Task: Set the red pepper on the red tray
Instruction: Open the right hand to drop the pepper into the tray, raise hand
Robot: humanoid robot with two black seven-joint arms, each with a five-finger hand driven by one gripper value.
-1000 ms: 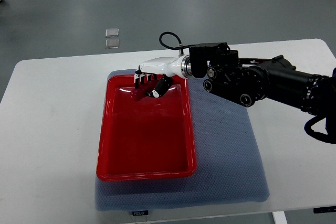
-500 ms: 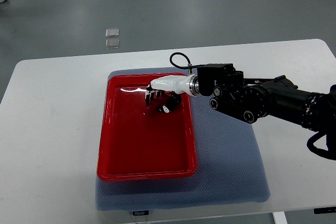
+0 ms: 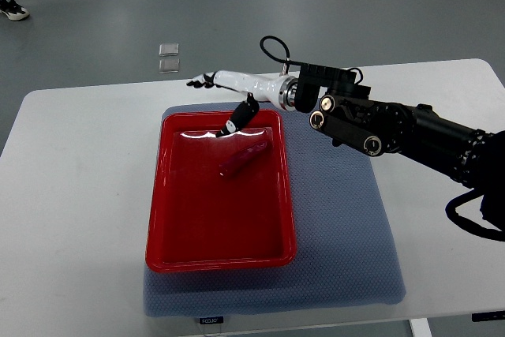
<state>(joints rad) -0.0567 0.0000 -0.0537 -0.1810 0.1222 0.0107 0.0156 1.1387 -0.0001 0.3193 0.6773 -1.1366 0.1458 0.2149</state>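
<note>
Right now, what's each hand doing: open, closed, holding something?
Right hand: open, holding nothing; the pepper lies on the tray.
Left hand: not in view.

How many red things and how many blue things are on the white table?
Red: 2, the red tray and the red pepper lying in it.
Blue: 1, the mat under the tray.
Total: 3

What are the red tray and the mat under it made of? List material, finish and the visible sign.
Red tray: likely hard plastic, glossy; bright glare streaks on its floor and smooth moulded rim.
Mat: probably foam or rubber mesh, matte blue-grey; fine dotted weave, no shine.
</note>
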